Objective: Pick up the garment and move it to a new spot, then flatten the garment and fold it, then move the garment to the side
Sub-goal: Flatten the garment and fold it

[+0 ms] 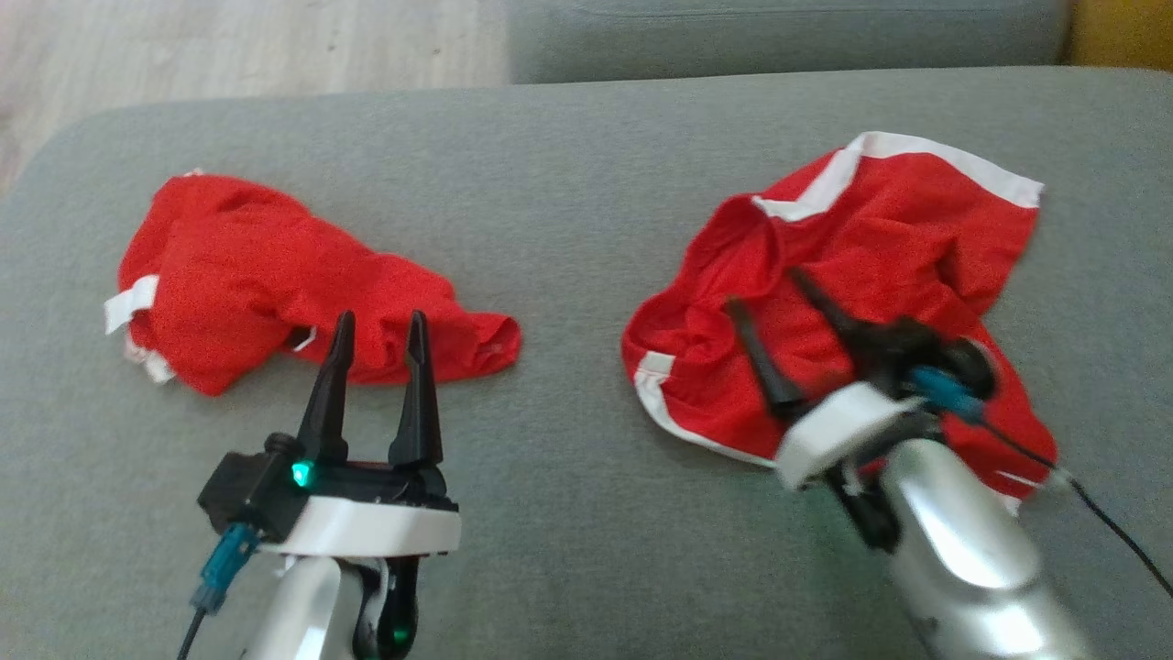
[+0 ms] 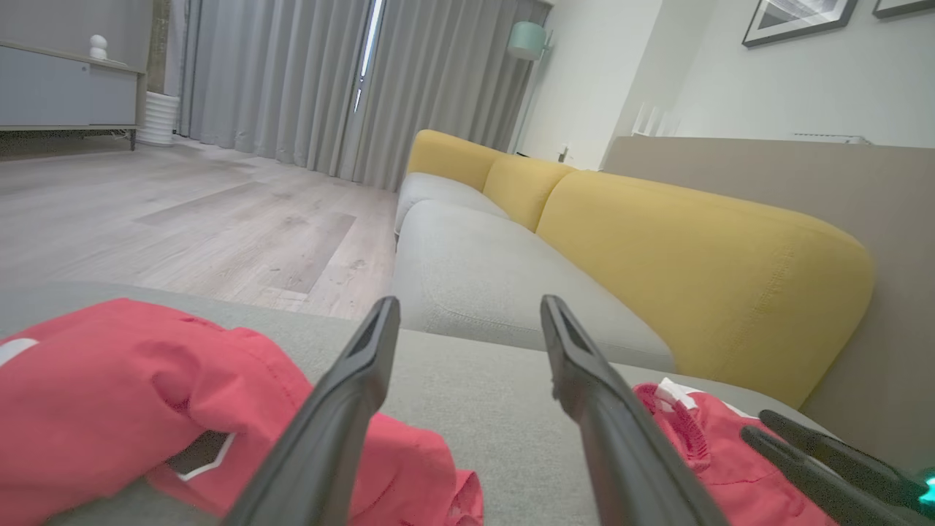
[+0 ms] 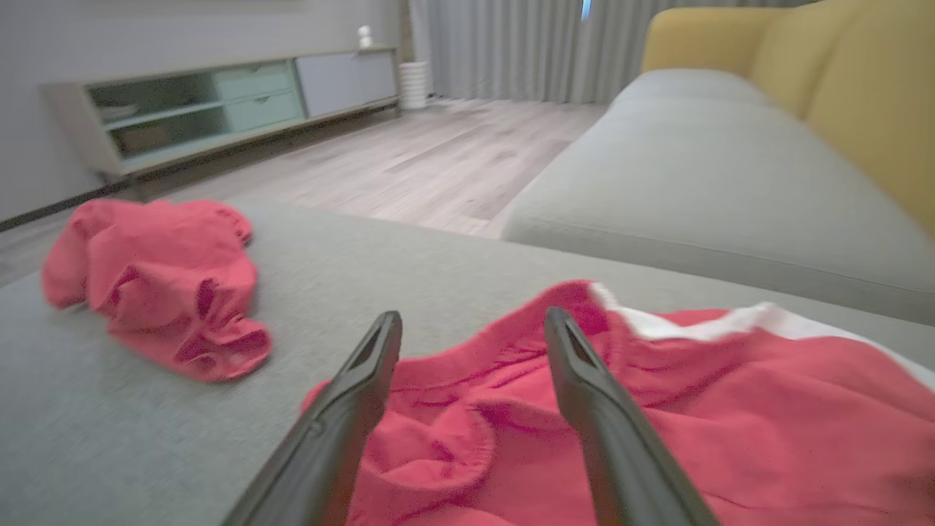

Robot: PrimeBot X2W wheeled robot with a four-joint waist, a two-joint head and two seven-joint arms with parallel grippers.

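Observation:
Two crumpled red garments with white trim lie on the grey cushion (image 1: 568, 211). One garment (image 1: 266, 275) is bunched at the left, the other garment (image 1: 880, 247) is spread at the right. My right gripper (image 1: 765, 291) hovers open over the right garment (image 3: 730, 402), fingers apart with nothing between them (image 3: 473, 315). My left gripper (image 1: 380, 321) stands open just in front of the left garment (image 2: 109, 380), its fingertips over that garment's near edge, holding nothing (image 2: 469, 303). The right gripper (image 2: 756, 424) also appears in the left wrist view, above the right garment (image 2: 694, 431). The left garment (image 3: 161, 270) shows in the right wrist view.
A grey sofa seat (image 2: 475, 270) with yellow back cushions (image 2: 694, 263) stands beyond the cushion's far edge. Wooden floor (image 2: 182, 219) lies to the far left. A low sideboard (image 3: 219, 102) stands against the wall. A black cable (image 1: 1118, 532) trails from my right wrist.

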